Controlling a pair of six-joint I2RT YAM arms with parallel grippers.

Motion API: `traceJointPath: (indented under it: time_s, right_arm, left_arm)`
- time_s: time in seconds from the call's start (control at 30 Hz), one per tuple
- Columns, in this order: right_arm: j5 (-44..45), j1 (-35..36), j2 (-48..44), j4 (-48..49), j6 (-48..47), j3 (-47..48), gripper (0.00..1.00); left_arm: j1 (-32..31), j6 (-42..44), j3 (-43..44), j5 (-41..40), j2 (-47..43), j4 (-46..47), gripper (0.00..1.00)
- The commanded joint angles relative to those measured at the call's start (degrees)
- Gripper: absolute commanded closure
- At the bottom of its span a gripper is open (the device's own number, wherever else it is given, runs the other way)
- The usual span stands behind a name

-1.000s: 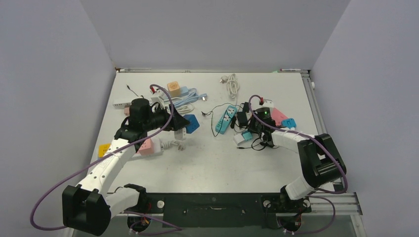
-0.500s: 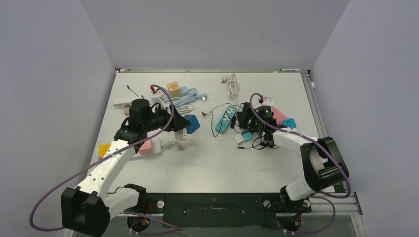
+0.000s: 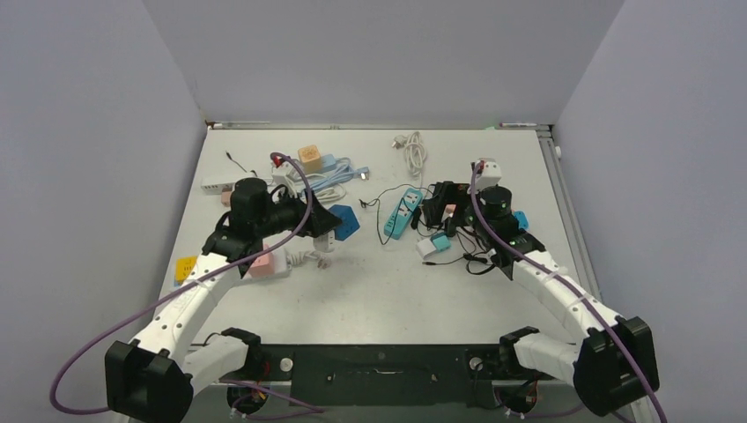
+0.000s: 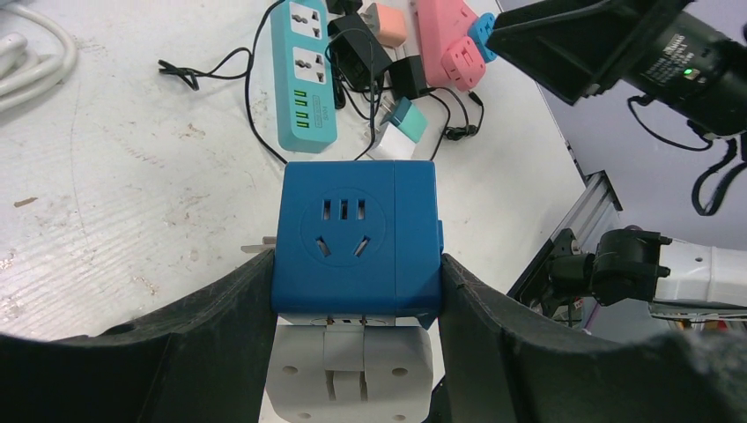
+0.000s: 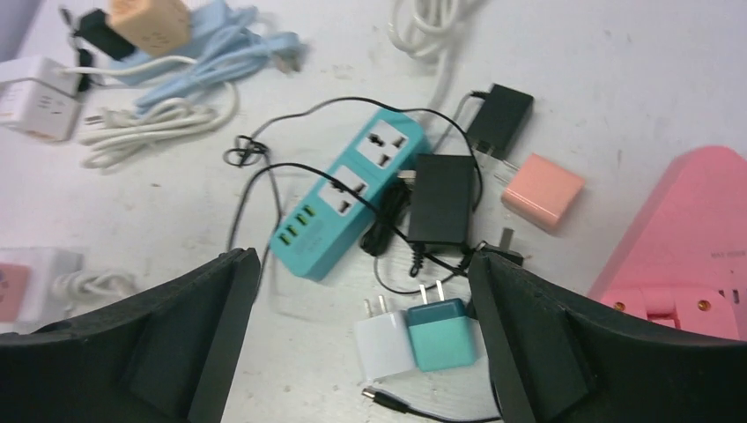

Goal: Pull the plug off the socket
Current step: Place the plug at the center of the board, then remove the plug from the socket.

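My left gripper [image 4: 357, 260] is shut on the sides of a blue cube socket [image 4: 357, 238], held above the table. A white plug [image 4: 350, 370] sits plugged into the face of the cube that points back at my wrist. In the top view the blue socket [image 3: 345, 220] and the white plug [image 3: 323, 236] hang at the tip of my left gripper [image 3: 330, 225], left of centre. My right gripper [image 5: 361, 260] stands open over a clutter of chargers and holds nothing; in the top view the right gripper [image 3: 445, 214] is at centre right.
Under the right gripper lie a teal power strip [image 5: 348, 207], a black adapter [image 5: 440, 198], a pink charger [image 5: 542, 191], white [image 5: 388, 339] and teal [image 5: 443, 333] chargers and a pink strip [image 5: 687, 238]. An orange cube [image 3: 309, 157] and white cables [image 3: 414, 150] lie farther back.
The right gripper has gone from shut to wide open, and the right arm has swung its elbow outward and lifted the gripper. The left gripper still holds the blue socket in place.
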Motion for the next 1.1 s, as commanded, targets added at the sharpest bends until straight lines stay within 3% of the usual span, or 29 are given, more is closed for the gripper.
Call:
traceJointPath:
  time_s: [0.0, 0.3, 0.33, 0.57, 0.67, 0.77, 1.07]
  right_arm:
    - [-8.5, 1.1, -7.2, 1.2, -1.3, -1.1, 0.05]
    - [-26.8, 7.1, -17.4, 9.6, 5.4, -5.1, 0.00]
    - [-27.5, 8.5, -17.6, 11.0, 6.4, -5.5, 0.04]
    - [-34.2, 13.7, -17.7, 23.8, 14.6, -8.1, 0.09]
    - [-36.3, 13.9, -17.7, 30.0, 17.7, -9.4, 0.10]
    - [-36.7, 14.5, -16.8, 30.3, 17.6, -9.1, 0.10]
    - [-35.1, 21.6, -11.5, 33.9, 18.6, -7.9, 0.10]
  left_arm:
    - [-0.5, 0.9, 0.7, 2.5, -2.6, 5.8, 1.00]
    - [-2.6, -4.4, -2.2, 19.1, -2.1, 20.8, 1.00]
    - [-3.2, -5.6, -2.8, 20.6, -2.1, 23.4, 1.00]
    - [-5.6, -14.2, -5.9, 28.1, -1.3, 37.6, 1.00]
    - [-6.1, -19.1, -7.2, 30.0, -0.7, 44.6, 1.00]
    - [-7.0, -22.3, -8.0, 31.7, -0.3, 49.4, 1.00]
    - [-7.7, -21.4, -9.0, 29.5, -2.1, 50.0, 1.00]
